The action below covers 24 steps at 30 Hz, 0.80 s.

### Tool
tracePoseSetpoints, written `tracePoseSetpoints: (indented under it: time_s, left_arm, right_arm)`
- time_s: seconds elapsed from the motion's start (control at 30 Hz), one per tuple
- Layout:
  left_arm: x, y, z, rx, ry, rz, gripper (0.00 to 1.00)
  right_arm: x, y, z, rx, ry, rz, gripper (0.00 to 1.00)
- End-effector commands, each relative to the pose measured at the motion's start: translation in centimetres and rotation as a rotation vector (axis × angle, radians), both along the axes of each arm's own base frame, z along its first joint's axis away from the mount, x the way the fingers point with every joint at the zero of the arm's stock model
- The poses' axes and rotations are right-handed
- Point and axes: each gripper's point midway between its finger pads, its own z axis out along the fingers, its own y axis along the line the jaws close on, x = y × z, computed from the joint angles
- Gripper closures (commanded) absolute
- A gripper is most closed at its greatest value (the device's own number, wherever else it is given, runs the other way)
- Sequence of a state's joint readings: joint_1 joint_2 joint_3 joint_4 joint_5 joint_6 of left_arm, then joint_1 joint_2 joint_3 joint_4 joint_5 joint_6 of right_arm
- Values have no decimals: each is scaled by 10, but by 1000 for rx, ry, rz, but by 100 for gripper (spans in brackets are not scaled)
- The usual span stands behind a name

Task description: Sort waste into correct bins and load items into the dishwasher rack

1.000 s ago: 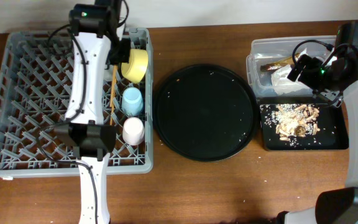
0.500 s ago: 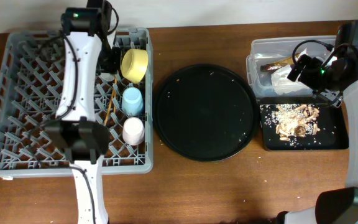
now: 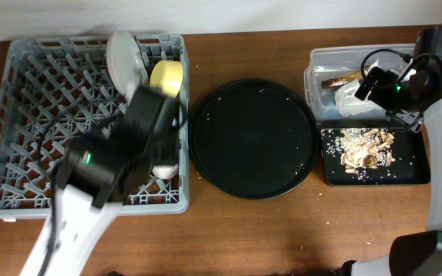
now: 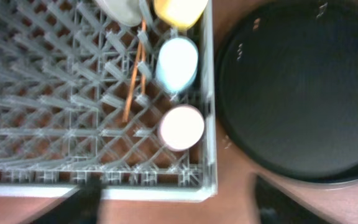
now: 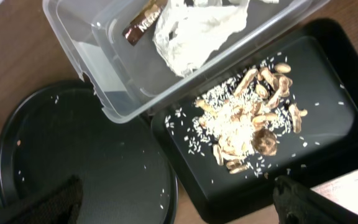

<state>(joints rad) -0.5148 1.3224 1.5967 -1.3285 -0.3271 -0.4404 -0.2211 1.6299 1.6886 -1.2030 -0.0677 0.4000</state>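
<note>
Brown wooden table [image 3: 282, 238] runs under everything. At the far left sits the dishwasher rack [image 3: 29, 115], a grey crate of upright pegs. Down its right-hand side, from the back, come the plate [image 3: 121, 55] standing on edge, the yellow bowl [image 3: 167, 77] tipped on its side just beside it, then the light blue cup [image 4: 177, 61] and the pink cup [image 4: 181, 127]. The chopsticks [image 4: 134, 78] lie slanted among the pegs just left of the blue cup.

The left arm [image 3: 113, 161] shows blurred over the rack's front right part in the overhead view and hides the blue cup there. The left gripper [image 4: 174, 196] hangs above the rack's right part. Its fingers [image 4: 86, 202] are only dark blurs low in the wrist view, spread wide with nothing between them.

In the middle lies the round black tray [image 3: 253, 138], bare but for a few crumbs.

To the right, the clear tub [image 3: 321, 65] holds the tissue [image 5: 197, 31] and the wrapper [image 5: 143, 22]. Just in front of it, the black rectangular tray [image 3: 417, 172] carries the food scraps [image 5: 247, 124] among scattered rice grains. The right gripper [image 5: 176, 199] hangs over these two bins, its fingers [image 5: 309, 199] far apart and gripping nothing.
</note>
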Motion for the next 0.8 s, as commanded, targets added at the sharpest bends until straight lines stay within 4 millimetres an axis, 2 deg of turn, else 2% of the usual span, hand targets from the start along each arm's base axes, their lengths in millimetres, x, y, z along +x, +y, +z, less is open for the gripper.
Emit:
tracePoseSetpoints:
  time_s: [0.0,0.03,0.1,0.3,0.37,0.43,0.47,0.53,0.57,0.6,0.77]
  left_arm:
    - [-25,18,-2,-133,-71,187,1]
    - [-37,23,-6,-115,-36,186,1]
    - [-48,19,-13,-137,23,159,1]
    - [-38,38,-10,-34,-39,217,1]
    - [-26,38,-6,23,-98,139,1]
    - [-3,34,-8,68,-182,-46,1]
    - [10,34,-18,56,-263,-153,1]
    - [15,45,-34,-6,-334,-164,1]
    - [12,54,-45,-82,-390,-150,1]
    - [1,72,-59,-137,-494,-118,1]
    - [-29,111,-91,-64,-689,22,1]
  right_arm:
    - [1,-4,4,-19,-10,-7,2]
    - [1,-4,4,-19,-10,-7,1]
    - [1,-4,4,-19,-10,-7,2]
    - [1,-4,3,-18,-9,-7,2]
    - [1,-4,3,-19,-8,-7,1]
    - [1,-4,4,-18,-9,-7,2]
    - [1,-4,4,-18,-9,-7,2]
    - [1,-4,4,-18,-9,-7,2]
    - [1,-4,4,-18,-9,-7,2]
    - [1,-4,4,-18,-9,-7,2]
    - [1,-4,3,-19,-8,-7,2]
